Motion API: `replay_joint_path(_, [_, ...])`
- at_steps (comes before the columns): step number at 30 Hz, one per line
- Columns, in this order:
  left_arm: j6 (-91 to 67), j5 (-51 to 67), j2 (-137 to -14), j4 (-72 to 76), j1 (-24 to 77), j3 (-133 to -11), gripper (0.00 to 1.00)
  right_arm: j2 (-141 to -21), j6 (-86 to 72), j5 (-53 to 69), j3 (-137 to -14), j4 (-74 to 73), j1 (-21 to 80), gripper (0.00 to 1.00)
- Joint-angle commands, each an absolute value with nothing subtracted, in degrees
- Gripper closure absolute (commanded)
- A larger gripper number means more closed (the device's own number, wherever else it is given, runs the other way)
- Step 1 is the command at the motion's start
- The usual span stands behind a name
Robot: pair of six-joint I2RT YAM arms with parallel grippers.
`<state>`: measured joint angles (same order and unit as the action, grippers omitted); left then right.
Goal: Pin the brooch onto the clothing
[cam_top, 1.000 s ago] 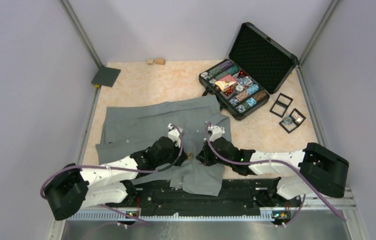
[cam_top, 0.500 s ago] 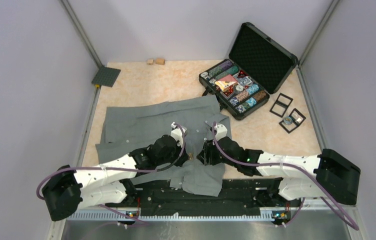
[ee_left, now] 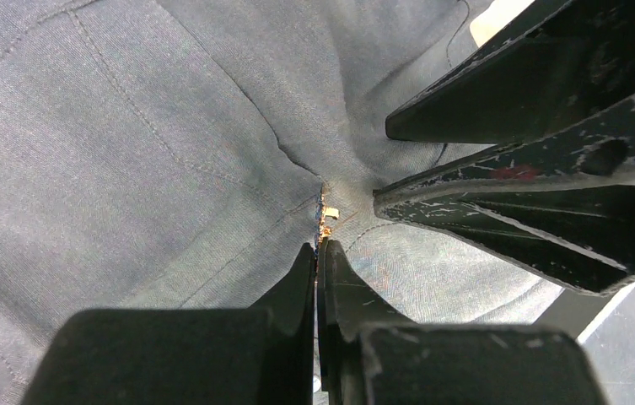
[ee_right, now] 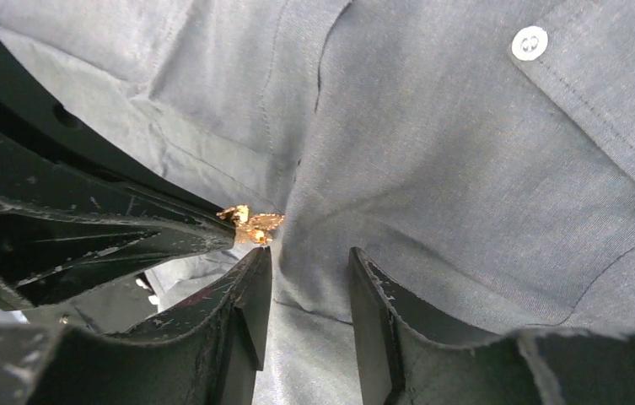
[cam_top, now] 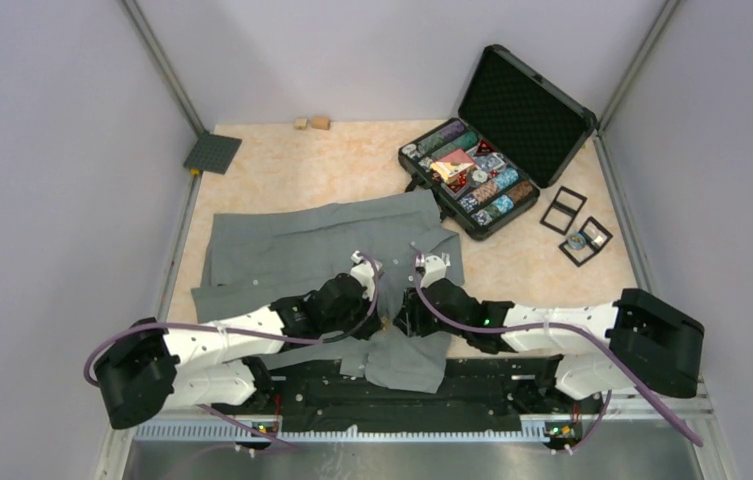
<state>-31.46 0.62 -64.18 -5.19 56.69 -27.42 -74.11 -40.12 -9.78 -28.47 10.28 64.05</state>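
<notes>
Pinching shut, the left gripper [ee_left: 318, 251] has the small gold brooch [ee_right: 250, 224] nipped at its very tips against a puckered fold of the grey shirt [ee_right: 432, 152]; the right gripper [ee_right: 307, 261] stands partly open just beside it, jaws apart over the cloth and clamping nothing. The right wrist view shows the brooch's gold body and a pale button [ee_right: 530, 42], while the left wrist view gives only a gold sliver at a seam. Only the top view shows the shirt spread over the table [cam_top: 282, 160], both grippers over its near part, and an open chip case [cam_top: 472, 180] well apart at far right.
</notes>
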Motion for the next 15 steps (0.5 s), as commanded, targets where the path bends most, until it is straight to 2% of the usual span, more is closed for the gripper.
replay_joint_path(1, [-32.40,1.21,-65.05,-2.73,57.03,-29.58,1.00,-75.40,-40.41,-10.45,-27.91,13.37,64.98,0.63])
replay_joint_path(5, [-32.77,0.80,-65.85,-2.52,57.04,-29.60,1.00,-75.32,-40.60,-10.44,-27.62,14.08,65.03,0.74])
replay_joint_path(12, [-33.39,0.53,-66.27,-2.27,57.02,-29.88,1.00,-76.36,-41.10,-9.37,-27.13,15.36,65.12,0.75])
replay_joint_path(13, [-33.47,0.53,-66.31,-2.20,56.97,-29.84,1.00,-76.40,-41.17,-9.26,-27.03,15.60,65.14,0.79])
replay_joint_path(15, [-33.63,0.53,-66.55,-2.25,57.03,-30.09,1.00,-76.27,-41.37,-9.26,-26.88,16.08,65.16,0.94])
